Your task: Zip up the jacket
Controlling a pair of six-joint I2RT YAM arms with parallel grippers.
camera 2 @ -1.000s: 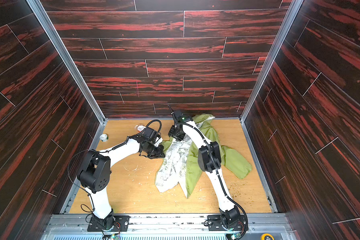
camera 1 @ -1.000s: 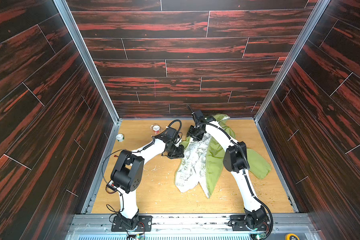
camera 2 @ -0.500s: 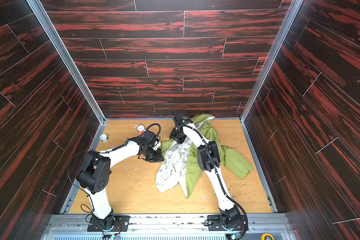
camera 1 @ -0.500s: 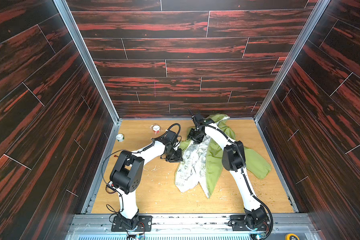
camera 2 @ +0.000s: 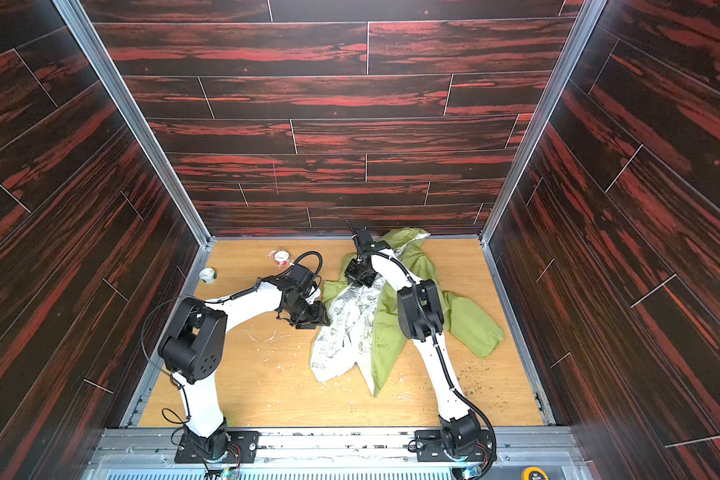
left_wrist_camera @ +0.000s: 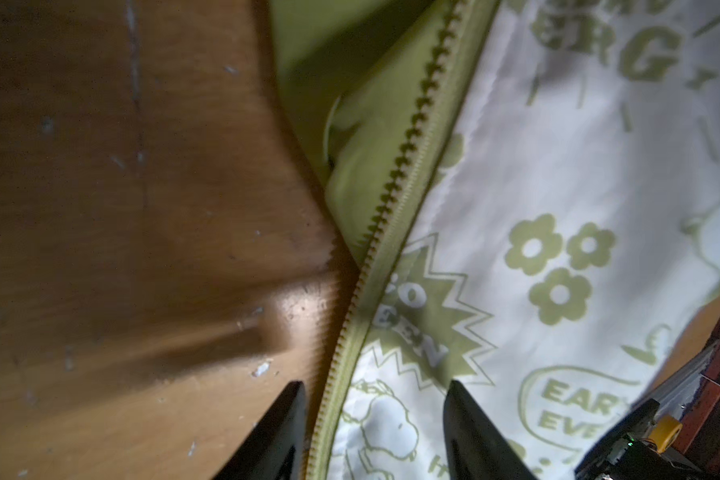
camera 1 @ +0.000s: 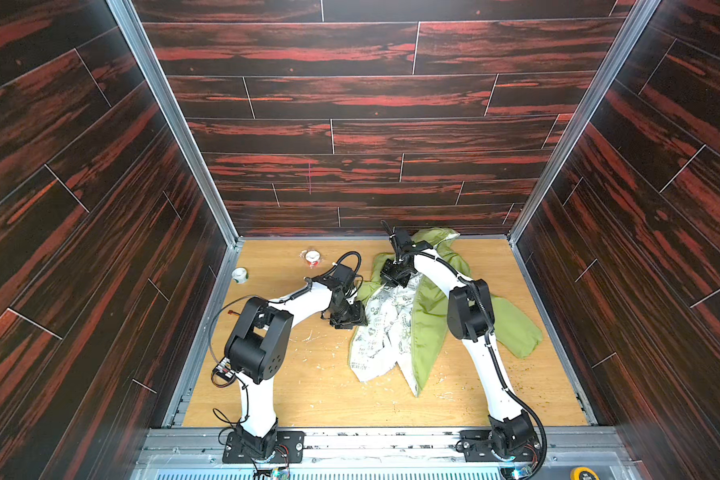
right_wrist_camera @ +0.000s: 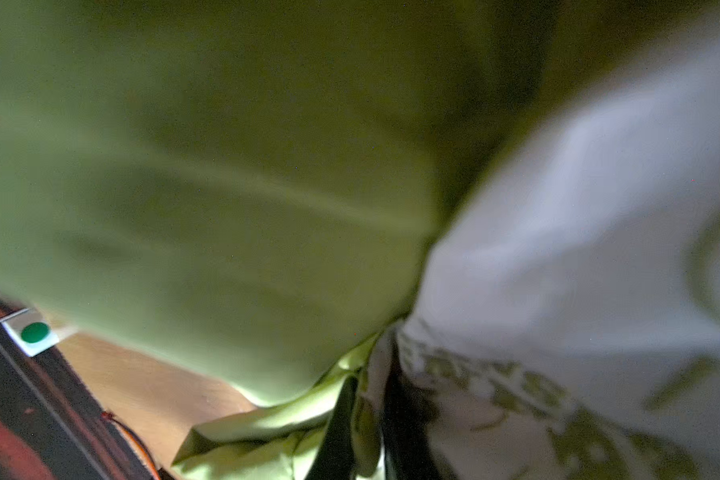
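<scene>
Left gripper [left_wrist_camera: 375, 384] has its fingers apart, straddling the zipper [left_wrist_camera: 395, 174]; right gripper [right_wrist_camera: 366, 415] looks clamped on the jacket [camera 1: 429, 332], blurry though.

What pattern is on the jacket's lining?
The lining is white with green flowers and lettering; left wrist view.

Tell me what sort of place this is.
Likely a lab robot cell: wood-print walls in metal framing enclose a wooden tabletop, with the left arm and right arm bolted to a front rail.
</scene>
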